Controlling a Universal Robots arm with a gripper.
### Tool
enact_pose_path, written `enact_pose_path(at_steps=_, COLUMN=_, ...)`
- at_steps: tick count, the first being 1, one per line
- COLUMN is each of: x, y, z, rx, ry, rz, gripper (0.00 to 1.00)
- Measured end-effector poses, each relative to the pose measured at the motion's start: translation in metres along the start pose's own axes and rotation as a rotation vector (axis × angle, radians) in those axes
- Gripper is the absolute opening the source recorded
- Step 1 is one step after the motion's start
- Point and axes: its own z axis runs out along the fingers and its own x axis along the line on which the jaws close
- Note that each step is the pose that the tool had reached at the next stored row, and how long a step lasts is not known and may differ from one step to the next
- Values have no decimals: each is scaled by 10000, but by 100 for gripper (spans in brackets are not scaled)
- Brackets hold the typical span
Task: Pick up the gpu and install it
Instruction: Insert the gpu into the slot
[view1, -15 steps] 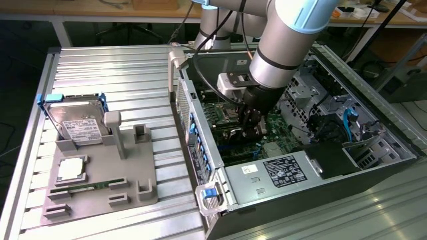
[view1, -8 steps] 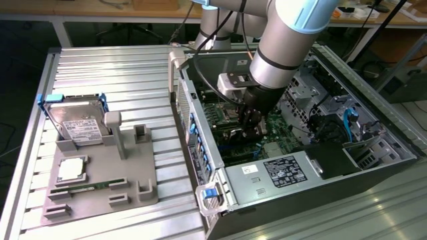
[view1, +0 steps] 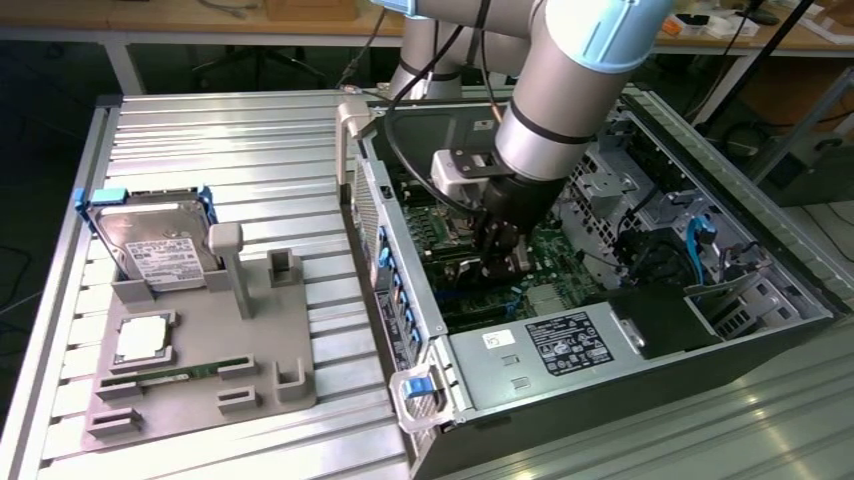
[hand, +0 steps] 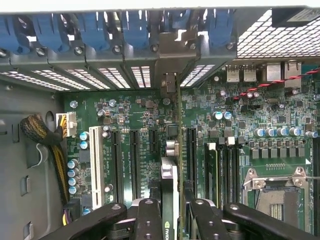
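Jaws of the gripper (hand: 170, 212) clamp the gpu (hand: 170, 170) edge-on between them, the thin card standing upright above the green motherboard (hand: 135, 125) inside the open computer case (view1: 400, 300), its metal bracket end reaching toward the case's slotted rear wall (hand: 125, 75).

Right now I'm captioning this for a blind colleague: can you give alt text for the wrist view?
The gripper holds the gpu edge-on, standing upright over the green motherboard inside an open computer case. Black expansion slots flank the card, and its bracket end points toward the rear slot openings.
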Motion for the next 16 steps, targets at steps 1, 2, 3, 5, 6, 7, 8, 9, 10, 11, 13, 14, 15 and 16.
enact_pose_path(at_steps=1, x=1, y=-1, z=16, rx=-2, ry=8, rz=-1, gripper=27)
enact_pose_path(at_steps=2, x=0, y=-1, z=13, rx=-3, ry=0, rz=-1, gripper=27)
enact_pose_path(at_steps=3, x=0, y=-1, z=7, rx=-3, ry=4, rz=-1, gripper=27)
enact_pose_path(at_steps=5, x=0, y=10, z=7, rx=-4, ry=5, rz=-1, gripper=27)
enact_pose_path(at_steps=6, x=-3, y=19, z=8, rx=-5, ry=4, rz=-1, gripper=27)
enact_pose_path(at_steps=7, x=-8, y=19, z=11, rx=-6, ry=4, rz=0, gripper=27)
enact_pose_path(at_steps=8, x=-7, y=18, z=37, rx=-6, ry=0, rz=1, gripper=27)
enact_pose_path(at_steps=9, x=-7, y=17, z=44, rx=-7, ry=5, rz=0, gripper=27)
enact_pose_path(at_steps=10, x=-7, y=17, z=44, rx=-5, ry=0, rz=0, gripper=27)
enact_pose_path(at_steps=11, x=-7, y=17, z=41, rx=-4, ry=-1, rz=0, gripper=27)
enact_pose_path(at_steps=13, x=-8, y=17, z=34, rx=-1, ry=-8, rz=0, gripper=27)
enact_pose_path(at_steps=14, x=-8, y=17, z=33, rx=-1, ry=-7, rz=1, gripper=27)
enact_pose_path(at_steps=15, x=-7, y=18, z=29, rx=-4, ry=-1, rz=22, gripper=27)
enact_pose_path(at_steps=16, x=-6, y=18, z=29, rx=-4, ry=-1, rz=50, gripper=27)
